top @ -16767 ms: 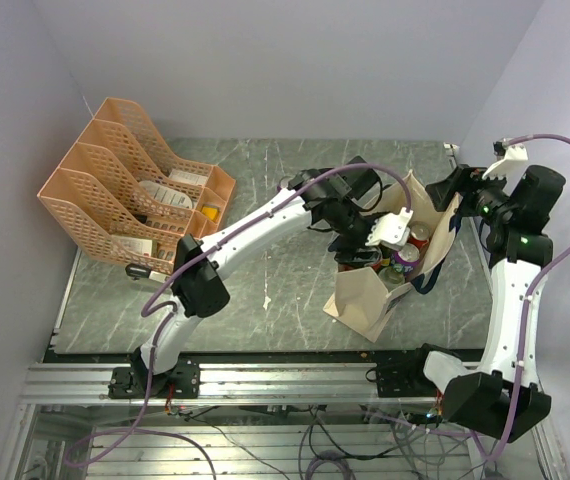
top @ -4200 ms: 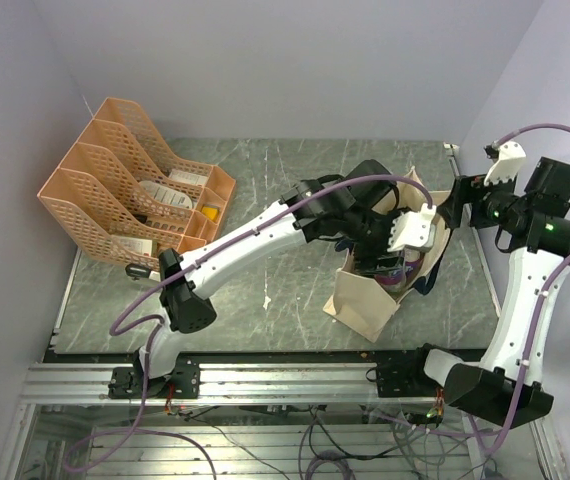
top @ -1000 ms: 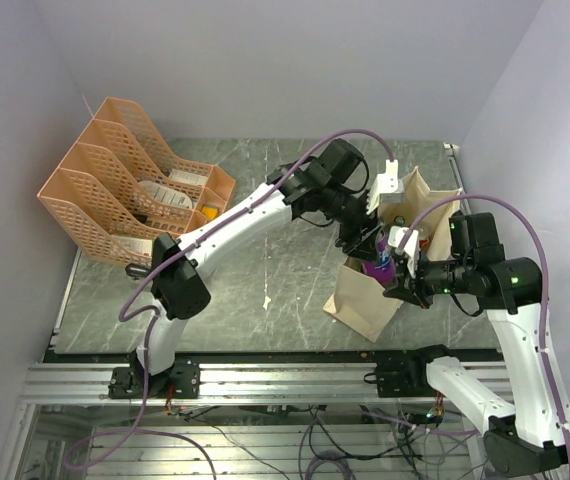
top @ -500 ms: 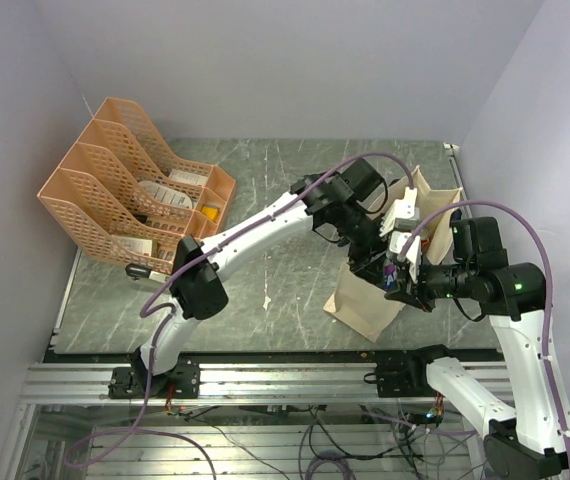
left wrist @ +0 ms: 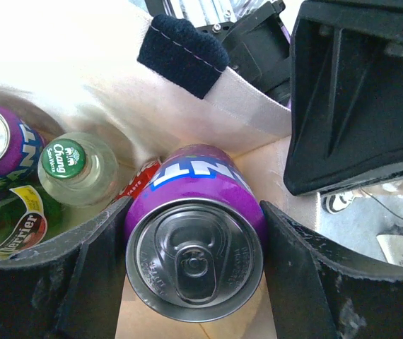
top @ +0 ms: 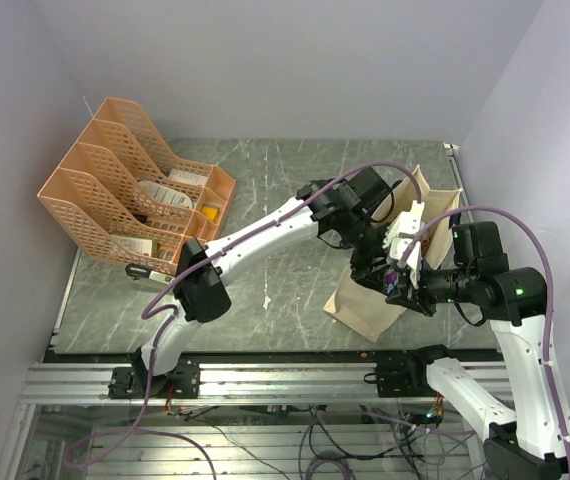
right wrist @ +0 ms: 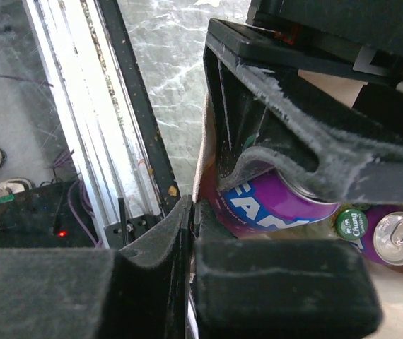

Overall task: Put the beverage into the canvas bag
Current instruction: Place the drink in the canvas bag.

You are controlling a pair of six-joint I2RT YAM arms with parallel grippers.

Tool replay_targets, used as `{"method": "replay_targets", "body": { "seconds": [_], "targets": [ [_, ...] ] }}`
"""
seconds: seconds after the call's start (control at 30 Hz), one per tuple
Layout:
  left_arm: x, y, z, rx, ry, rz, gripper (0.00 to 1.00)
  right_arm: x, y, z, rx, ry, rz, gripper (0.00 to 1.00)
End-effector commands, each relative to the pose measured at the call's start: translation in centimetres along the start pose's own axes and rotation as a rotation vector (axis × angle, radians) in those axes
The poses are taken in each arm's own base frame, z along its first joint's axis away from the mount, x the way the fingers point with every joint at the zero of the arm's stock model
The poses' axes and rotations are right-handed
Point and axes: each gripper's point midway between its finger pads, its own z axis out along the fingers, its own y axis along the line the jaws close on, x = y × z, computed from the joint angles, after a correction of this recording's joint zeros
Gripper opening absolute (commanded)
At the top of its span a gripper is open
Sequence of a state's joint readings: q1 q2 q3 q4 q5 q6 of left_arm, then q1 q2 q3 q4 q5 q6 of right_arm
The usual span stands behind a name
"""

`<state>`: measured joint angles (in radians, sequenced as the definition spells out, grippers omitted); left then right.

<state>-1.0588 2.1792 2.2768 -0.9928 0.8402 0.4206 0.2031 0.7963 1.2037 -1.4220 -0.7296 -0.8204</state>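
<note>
Claw (left wrist: 193,212), left, wide around purple can (left wrist: 191,265)

left arm (top: 255,228): runs from its base at 7 o'clock out toward 2 o'clock, wrist bent down | left pincer (left wrist: 193,265): points down, fingers (left wrist: 60,275) spread wide, clamped on both sides of a purple can (left wrist: 201,176) | right arm (top: 527,350): rises from 5 o'clock, forearm turned toward 9 o'clock | right pincer (right wrist: 191,268): jaws pressed together, just beside the left pincer
</note>
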Motion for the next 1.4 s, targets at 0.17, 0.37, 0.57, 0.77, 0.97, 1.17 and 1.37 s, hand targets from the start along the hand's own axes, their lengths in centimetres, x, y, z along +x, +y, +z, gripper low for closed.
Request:
{"method": "replay_targets", "body": {
  "seconds": [0.17,0.37,0.57,0.77,0.97,1.17,1.37],
  "targets": [
    [4.2,-0.8,3.1,0.017,0.157,-0.041,0.07,-1.8,0.2,-0.5,0.016,-0.085,-0.088,0.00],
    [5.4,-0.5,4.1,-0.029,0.191,-0.001,0.07,-2.0,0.3,-0.5,0.012,-0.092,-0.087,0.00],
    [6.2,0.0,4.8,-0.070,0.207,0.049,0.07,-2.0,0.3,-0.6,0.017,-0.092,-0.099,0.00],
    [6.7,0.3,5.4,-0.060,0.224,0.152,0.07,-1.5,0.2,-0.5,0.021,-0.080,-0.109,0.00],
    [7.1,-1.6,6.1,0.103,0.205,0.287,0.08,-1.0,0.3,-0.2,0.020,-0.068,-0.103,0.00],
    [8.2,-2.7,6.6,0.233,0.214,0.394,0.12,-0.7,0.3,-0.2,0.026,-0.062,-0.098,0.00],
    [9.6,-3.4,7.4,0.313,0.234,0.400,0.17,-0.4,0.3,-0.1,0.029,-0.053,-0.095,0.00]
  ]
}}
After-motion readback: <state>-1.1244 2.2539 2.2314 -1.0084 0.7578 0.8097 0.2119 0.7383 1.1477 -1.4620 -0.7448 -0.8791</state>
